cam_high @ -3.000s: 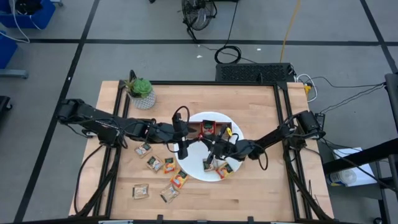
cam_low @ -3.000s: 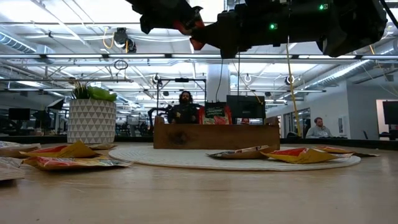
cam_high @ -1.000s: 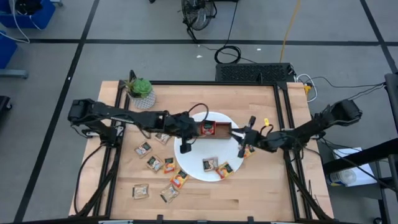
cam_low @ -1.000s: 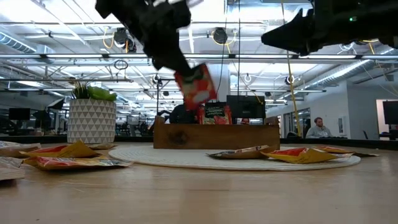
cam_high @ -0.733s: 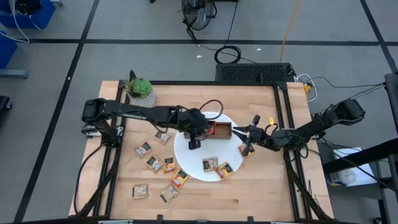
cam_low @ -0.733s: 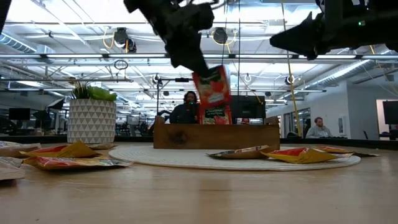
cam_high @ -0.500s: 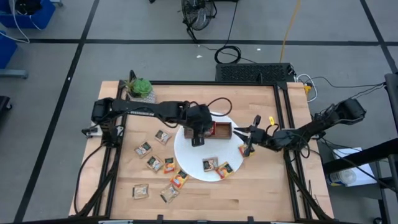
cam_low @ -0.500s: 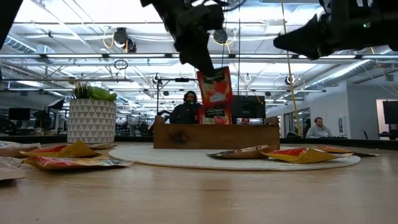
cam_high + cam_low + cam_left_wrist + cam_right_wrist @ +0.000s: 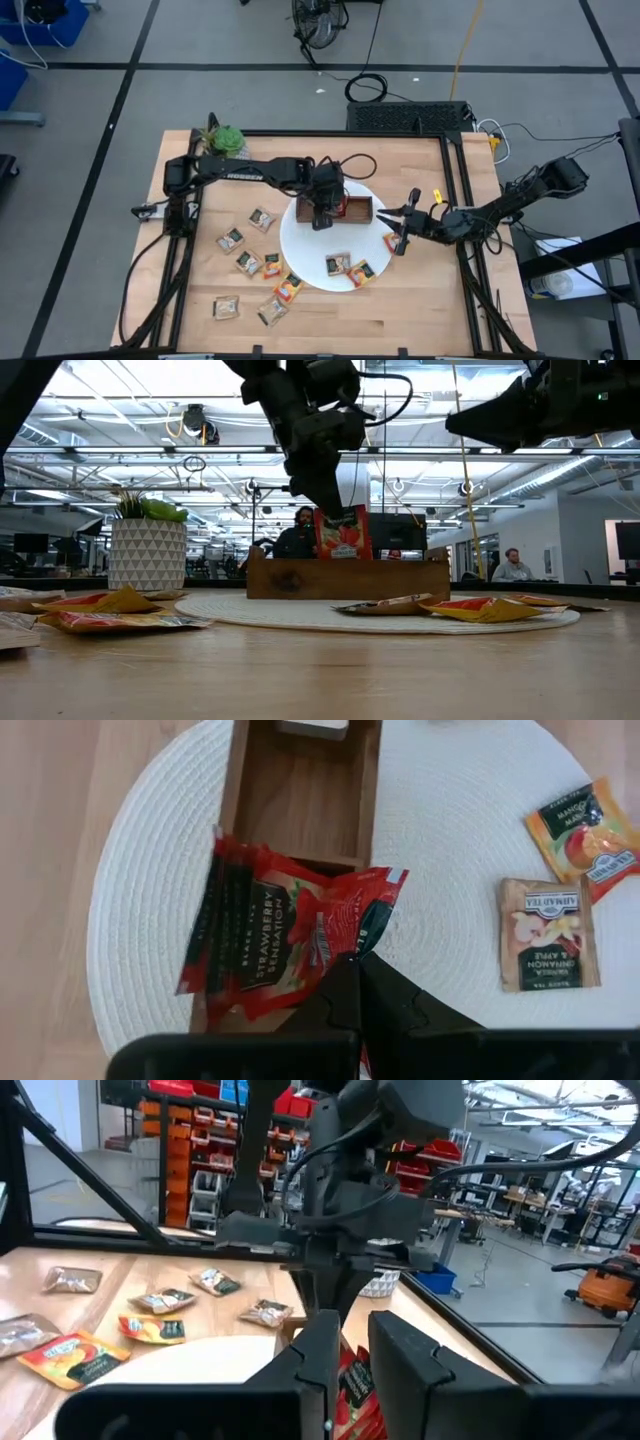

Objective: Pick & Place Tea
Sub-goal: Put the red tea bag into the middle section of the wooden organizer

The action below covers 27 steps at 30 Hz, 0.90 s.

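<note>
My left gripper point(image 9: 320, 215) is over the brown wooden tray point(image 9: 358, 208) on the round white plate point(image 9: 310, 255), shut on a red tea sachet point(image 9: 335, 915). Other red sachets point(image 9: 225, 945) stand in the tray compartment beneath it. Two sachets point(image 9: 337, 263) point(image 9: 361, 270) lie flat on the plate. Several more point(image 9: 248, 262) lie on the table to the plate's left. My right gripper point(image 9: 400, 228) hangs level beyond the plate's right edge, pointing at the tray. Its fingers stand a narrow gap apart in the right wrist view point(image 9: 355, 1345), with nothing between them. My left gripper pinches the red sachet's upper edge point(image 9: 342, 948) between its two fingers point(image 9: 325, 485). The fingers slant down from the table's left side. The sachet hangs below them, tilted, and its lower end point(image 9: 345, 550) dips behind the tray's near wall point(image 9: 300, 578) beside the other red sachets.
A potted plant point(image 9: 225, 140) stands at the table's far left corner. An orange-red sachet point(image 9: 390, 241) lies at the plate's right edge, under my right gripper. Bare wood lies along the table's near edge and far right.
My left gripper has carried the red sachet from the plate's left edge toward the table's right and far side, until it is over the tray. It has tipped steeper. The sachet has come down from well above the tray until its lower end is behind the tray's wall.
</note>
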Tool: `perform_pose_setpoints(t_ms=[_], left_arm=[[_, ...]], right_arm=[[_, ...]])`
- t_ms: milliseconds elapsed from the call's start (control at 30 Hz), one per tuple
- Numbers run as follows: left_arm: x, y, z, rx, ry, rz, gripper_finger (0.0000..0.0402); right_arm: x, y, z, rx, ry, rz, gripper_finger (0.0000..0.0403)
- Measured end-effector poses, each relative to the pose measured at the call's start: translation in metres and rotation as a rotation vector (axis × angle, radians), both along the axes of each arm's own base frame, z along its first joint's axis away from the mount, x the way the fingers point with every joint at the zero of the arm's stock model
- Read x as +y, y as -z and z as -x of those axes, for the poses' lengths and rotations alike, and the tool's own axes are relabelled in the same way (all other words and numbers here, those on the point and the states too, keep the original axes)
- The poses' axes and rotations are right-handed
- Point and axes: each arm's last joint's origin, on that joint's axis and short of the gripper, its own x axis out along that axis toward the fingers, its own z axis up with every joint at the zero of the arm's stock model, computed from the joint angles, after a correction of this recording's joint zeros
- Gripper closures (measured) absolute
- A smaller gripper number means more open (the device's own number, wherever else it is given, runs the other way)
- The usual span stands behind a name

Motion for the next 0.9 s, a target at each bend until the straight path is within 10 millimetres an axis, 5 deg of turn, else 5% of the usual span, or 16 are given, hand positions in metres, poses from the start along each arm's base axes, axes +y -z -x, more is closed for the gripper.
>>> perform_pose_setpoints(t_ms=[900], left_arm=[[0.008,0.029,-0.013,0.02,0.006,-0.01,0.0384]], right_arm=[[0.0,0.001,0.0,0.005,0.001,-0.007,0.0358]])
